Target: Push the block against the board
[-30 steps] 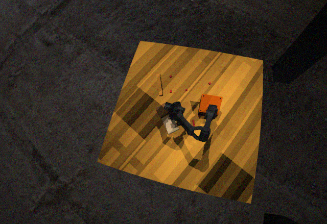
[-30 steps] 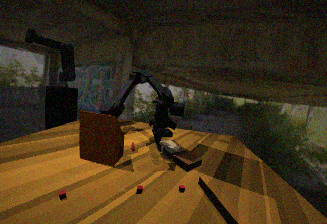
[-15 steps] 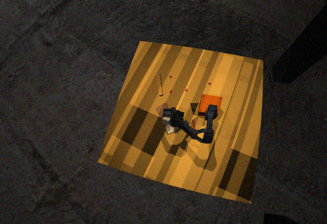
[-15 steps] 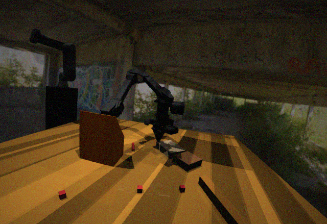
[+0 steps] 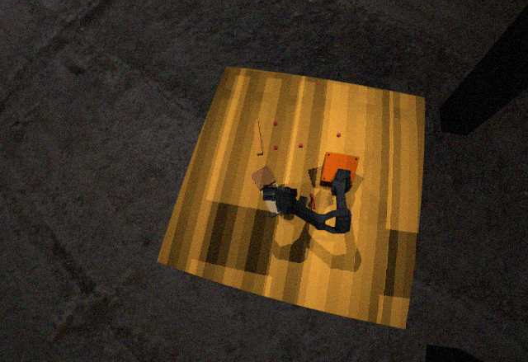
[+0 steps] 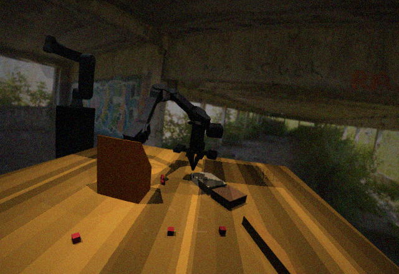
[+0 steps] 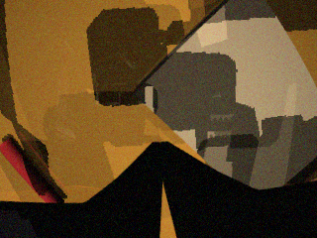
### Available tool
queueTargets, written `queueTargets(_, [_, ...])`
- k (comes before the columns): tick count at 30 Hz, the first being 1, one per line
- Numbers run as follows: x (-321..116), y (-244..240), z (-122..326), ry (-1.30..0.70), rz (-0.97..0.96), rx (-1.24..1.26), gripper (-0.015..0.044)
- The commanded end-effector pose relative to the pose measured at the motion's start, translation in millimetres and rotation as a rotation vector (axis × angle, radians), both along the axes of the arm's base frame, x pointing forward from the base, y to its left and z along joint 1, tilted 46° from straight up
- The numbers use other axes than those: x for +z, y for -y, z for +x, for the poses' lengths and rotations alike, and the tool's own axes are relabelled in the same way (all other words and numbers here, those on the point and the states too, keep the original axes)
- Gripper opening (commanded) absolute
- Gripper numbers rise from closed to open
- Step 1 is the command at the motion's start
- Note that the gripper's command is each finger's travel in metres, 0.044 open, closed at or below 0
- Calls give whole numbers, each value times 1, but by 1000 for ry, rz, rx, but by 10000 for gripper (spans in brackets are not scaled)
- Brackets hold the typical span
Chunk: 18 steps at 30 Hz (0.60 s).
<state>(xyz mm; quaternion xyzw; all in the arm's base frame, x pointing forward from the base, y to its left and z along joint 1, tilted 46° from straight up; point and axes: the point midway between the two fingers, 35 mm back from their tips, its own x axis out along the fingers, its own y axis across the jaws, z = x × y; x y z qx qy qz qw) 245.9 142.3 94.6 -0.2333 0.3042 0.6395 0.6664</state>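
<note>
The brown square block [image 5: 262,176] [image 6: 229,194] lies flat at one end of the pale grey-white board [image 5: 271,207] [image 6: 217,176] [image 7: 263,55]. In the exterior view the block's side meets the board's end, and their long edges look roughly in line. A small gap or offset cannot be ruled out, as the arm covers part of the joint in the top view. The block is out of the wrist view. My gripper [image 6: 193,168] [image 7: 160,150] is shut and empty. Its tips are just above the table, beside the board's far end from the block, not visibly touching it.
An orange box [image 5: 337,164] [image 6: 120,171] stands near the arm's base. A red piece [image 5: 313,201] [image 6: 163,179] [image 7: 25,171] lies between box and gripper. A thin brown strip [image 5: 259,143] [image 6: 265,245] lies beyond the block. Several small red cubes [image 5: 300,145] [image 6: 170,231] are scattered nearby.
</note>
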Motion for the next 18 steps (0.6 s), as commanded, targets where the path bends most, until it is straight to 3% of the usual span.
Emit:
queueTargets(1, [10, -7, -1, 108, 0, 97, 0])
queueTargets(18, [42, -35, -18, 523, 19, 499, 0])
